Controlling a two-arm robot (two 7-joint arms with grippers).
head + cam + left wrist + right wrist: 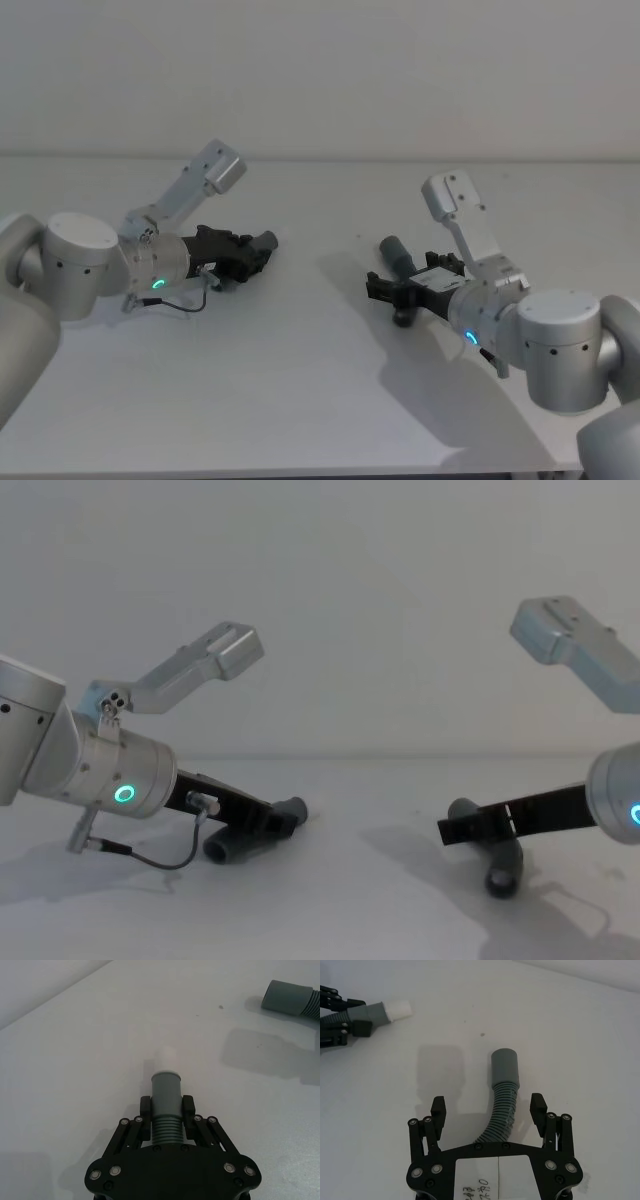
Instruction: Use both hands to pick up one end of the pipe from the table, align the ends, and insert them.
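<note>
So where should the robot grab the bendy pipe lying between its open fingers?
Probably on the ribbed hose just behind the smooth cuff, squeezing from both sides. The right gripper straddles it, open, and that part fits between its fingers while leaving the cuff free for the white tip of the other piece.

Both arms reach in over table point(300, 400). At left part: left gripper point(166, 1105), pointing right toward middle, fingers clamped on either side of left pipe piece point(166, 1095); narrow tip point(166, 1057) sticks out ahead of fingertips. At right part: right gripper point(489, 1105), pointing left, fingers spread either side of right pipe piece point(504, 1090), apart from it on both sides. That piece lies on table, cuff point(504, 1066) ahead of fingertips, other end under palm. Pieces well apart, open table surface between.
</note>
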